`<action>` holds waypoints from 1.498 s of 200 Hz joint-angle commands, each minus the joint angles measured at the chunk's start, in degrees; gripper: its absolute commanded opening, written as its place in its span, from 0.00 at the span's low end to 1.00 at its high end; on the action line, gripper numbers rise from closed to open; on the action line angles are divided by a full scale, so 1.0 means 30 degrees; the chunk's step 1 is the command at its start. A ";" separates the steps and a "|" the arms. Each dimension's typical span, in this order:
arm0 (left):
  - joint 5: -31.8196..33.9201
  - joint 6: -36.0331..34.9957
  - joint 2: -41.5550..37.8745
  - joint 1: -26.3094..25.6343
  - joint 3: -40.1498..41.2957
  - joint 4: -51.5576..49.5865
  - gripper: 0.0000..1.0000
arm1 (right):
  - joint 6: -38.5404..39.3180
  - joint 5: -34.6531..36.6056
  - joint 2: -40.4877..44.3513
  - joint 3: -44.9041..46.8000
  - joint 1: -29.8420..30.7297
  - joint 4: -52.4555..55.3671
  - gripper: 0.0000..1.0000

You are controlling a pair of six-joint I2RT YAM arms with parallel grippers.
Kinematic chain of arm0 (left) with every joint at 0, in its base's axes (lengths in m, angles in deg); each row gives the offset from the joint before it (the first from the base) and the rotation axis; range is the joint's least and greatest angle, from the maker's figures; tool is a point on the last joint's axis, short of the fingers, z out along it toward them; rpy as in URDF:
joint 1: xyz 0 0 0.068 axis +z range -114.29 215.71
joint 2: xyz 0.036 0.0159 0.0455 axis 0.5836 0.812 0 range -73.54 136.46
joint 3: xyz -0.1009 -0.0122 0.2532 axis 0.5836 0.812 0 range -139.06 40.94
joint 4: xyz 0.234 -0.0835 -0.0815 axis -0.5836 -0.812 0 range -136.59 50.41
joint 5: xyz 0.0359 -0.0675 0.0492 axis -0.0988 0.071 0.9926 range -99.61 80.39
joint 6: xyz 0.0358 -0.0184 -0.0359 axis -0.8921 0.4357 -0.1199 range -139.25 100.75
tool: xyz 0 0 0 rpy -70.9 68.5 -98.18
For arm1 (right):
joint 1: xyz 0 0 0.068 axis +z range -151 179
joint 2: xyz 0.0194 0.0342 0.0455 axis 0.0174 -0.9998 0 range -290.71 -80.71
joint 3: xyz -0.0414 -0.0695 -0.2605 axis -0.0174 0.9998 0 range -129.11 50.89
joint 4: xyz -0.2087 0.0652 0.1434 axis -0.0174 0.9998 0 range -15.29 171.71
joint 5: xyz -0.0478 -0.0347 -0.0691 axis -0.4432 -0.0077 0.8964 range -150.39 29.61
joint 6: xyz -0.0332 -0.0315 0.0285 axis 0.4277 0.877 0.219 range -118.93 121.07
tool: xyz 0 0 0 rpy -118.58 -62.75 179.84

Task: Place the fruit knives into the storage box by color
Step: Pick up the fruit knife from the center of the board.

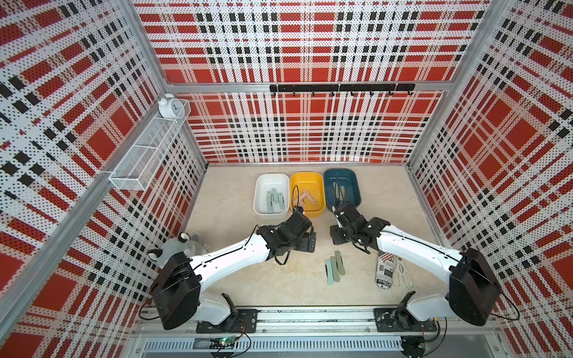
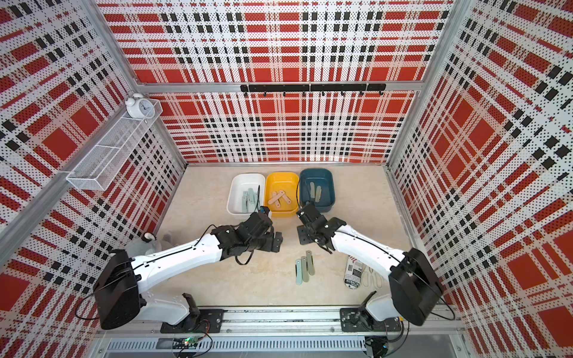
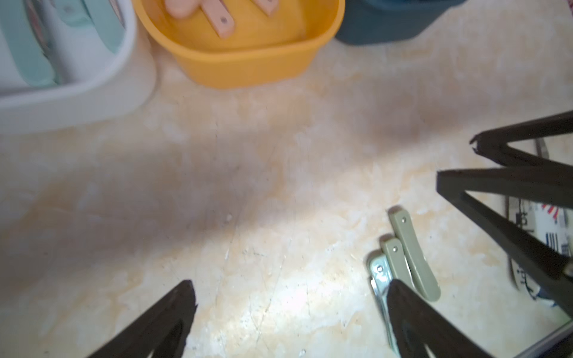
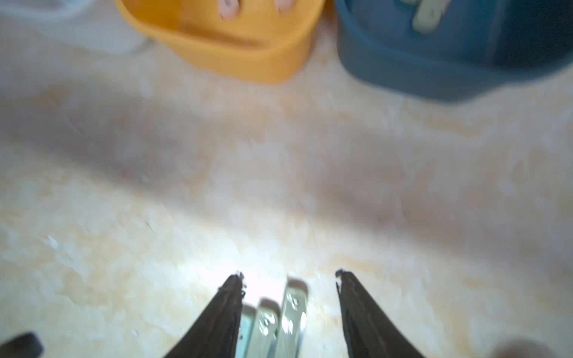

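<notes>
Separation matters: three slim pastel fruit knives lie touching, lower centre on the beige counter; the empty, half-open right gripper should straddle one sage stick alone; the left gripper gapes wide, empty.

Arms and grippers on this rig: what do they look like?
Both alike: left arm and right arm have white smooth-shelled links, black boxy shoulder housings and black wrist blocks, with thin black cables looping loose at wrists and bases; left gripper and right gripper carry black tapered, pointed fingers.

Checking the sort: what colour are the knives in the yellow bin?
Peach-pink knives, clearest in the left wrist view.
</notes>
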 commanded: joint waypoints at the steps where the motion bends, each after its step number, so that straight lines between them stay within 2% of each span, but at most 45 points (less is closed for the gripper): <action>1: -0.0748 0.1144 -0.0448 -0.0551 0.1333 0.1210 0.98 | -0.2950 0.1330 0.1848 0.1803 0.1164 0.2252 0.56; 39: -0.0934 0.1675 -0.0095 -0.1140 0.2132 0.1957 0.98 | -0.6435 0.1171 0.3857 0.4883 0.3895 0.2464 0.56; 74: -0.0854 0.1771 0.0498 -0.1739 0.1950 0.2216 0.98 | -0.7123 0.0973 0.3381 0.6273 0.5016 0.1266 0.56; 147: -0.0272 0.1724 0.0801 -0.1875 0.1811 0.1911 0.98 | -0.6756 0.0737 0.1923 0.6789 0.5245 -0.0427 0.56; 197: -0.0257 0.1232 0.1077 -0.1535 0.1353 0.1766 0.98 | -0.7514 -0.0202 0.1569 0.7220 0.5794 -0.1219 0.61; 299: -0.0001 0.1039 0.0703 -0.1277 0.1283 0.1572 0.98 | -0.7504 0.0531 -0.1132 0.6182 0.5419 -0.2187 0.67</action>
